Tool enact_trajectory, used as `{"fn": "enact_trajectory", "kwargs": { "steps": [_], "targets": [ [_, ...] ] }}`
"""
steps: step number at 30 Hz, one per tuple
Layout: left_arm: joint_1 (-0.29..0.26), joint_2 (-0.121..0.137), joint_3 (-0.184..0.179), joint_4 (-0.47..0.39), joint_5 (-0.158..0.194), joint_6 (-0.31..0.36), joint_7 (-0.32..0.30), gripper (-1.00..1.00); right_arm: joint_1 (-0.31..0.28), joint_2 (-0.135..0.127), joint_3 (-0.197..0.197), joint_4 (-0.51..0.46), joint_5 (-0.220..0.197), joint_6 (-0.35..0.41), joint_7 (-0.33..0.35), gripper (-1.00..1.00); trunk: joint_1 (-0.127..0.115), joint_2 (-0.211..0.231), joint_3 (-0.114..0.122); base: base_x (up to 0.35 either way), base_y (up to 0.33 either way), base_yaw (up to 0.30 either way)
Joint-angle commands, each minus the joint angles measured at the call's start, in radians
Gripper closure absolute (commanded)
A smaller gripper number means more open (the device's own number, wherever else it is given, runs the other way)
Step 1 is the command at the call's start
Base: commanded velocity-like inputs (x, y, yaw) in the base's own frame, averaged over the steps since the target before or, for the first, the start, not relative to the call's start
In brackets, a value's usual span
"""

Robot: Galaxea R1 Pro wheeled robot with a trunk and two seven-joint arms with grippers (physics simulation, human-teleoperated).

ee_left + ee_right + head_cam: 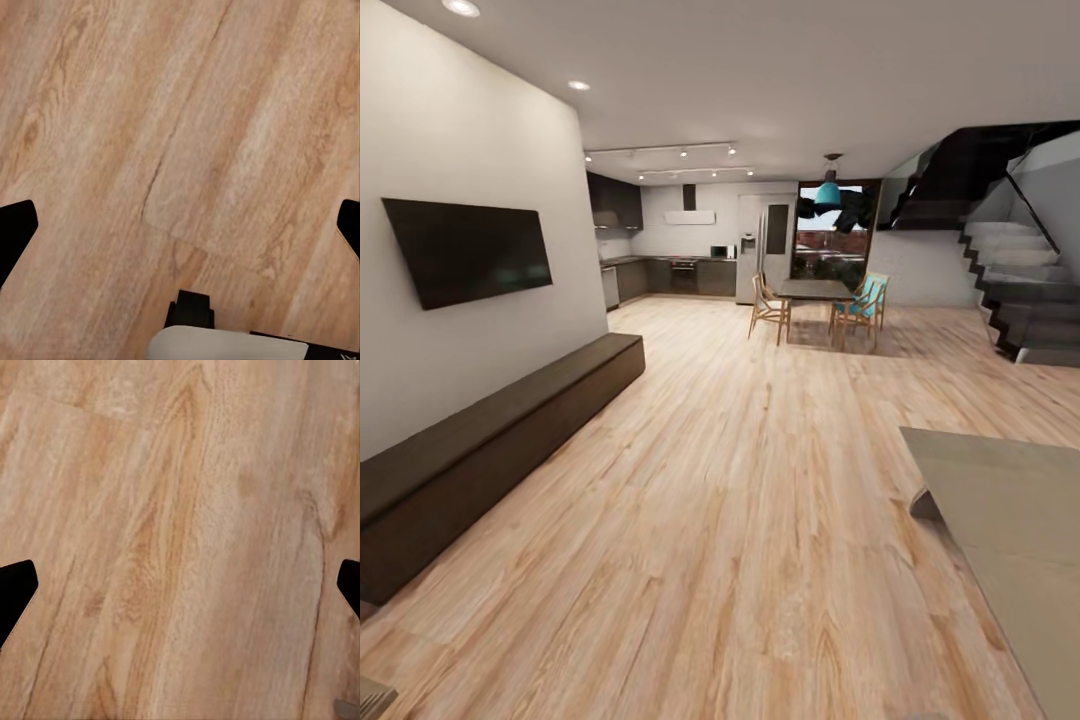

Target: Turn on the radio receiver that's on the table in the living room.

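Note:
The red radio receiver is out of view. A corner of the low grey table (1010, 500) enters the head view at the lower right, its top bare where visible. My left gripper (180, 229) hangs over the light wood floor, its black fingertips (15, 232) far apart at the frame edges, open and holding nothing. My right gripper (180, 589) is likewise open over bare floorboards, with nothing between its fingertips (15, 589).
A long dark low bench (500, 440) runs along the left wall under a wall TV (468, 250). Far ahead are a dark-cabinet kitchen (670, 270) and a dining table with chairs (815, 295). A dark staircase (1010, 290) rises at the right. Wood floor (740, 520) stretches between.

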Motion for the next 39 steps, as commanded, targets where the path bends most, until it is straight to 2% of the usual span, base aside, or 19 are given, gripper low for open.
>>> {"fn": "enact_trajectory", "kwargs": {
  "steps": [1, 9, 22, 34, 39],
  "targets": [
    [0.000, 0.000, 0.000, 0.000, 0.000, 0.000, 0.000, -1.00, 0.000, 0.000, 0.000, 0.000, 0.000, 0.000, 0.000, -1.00, 0.000, 0.000, 0.000, 0.323, 0.000, 0.000],
    [0.000, 0.000, 0.000, 0.000, 0.000, -0.001, 0.000, -1.00, 0.000, 0.000, 0.000, 0.000, 0.000, -0.001, 0.000, -1.00, 0.000, 0.000, 0.002, 0.323, 0.000, -0.052],
    [0.000, 0.000, 0.000, 0.000, 0.000, -0.001, 0.000, -1.00, 0.000, 0.000, 0.000, 0.000, 0.000, -0.002, 0.000, -1.00, 0.000, 0.000, 0.010, 0.301, 0.000, -0.244],
    [0.000, 0.000, 0.000, 0.000, 0.000, -0.002, 0.000, -1.00, 0.000, 0.000, 0.000, 0.000, 0.000, -0.002, 0.000, -1.00, 0.000, 0.000, 0.018, 0.046, 0.000, -0.259],
    [0.000, -0.001, 0.000, 0.000, 0.000, -0.021, -0.001, -1.00, 0.000, 0.000, 0.000, 0.000, 0.000, -0.002, 0.000, -1.00, 0.000, 0.000, 0.021, 0.000, 0.000, -0.259]
  ]
}}
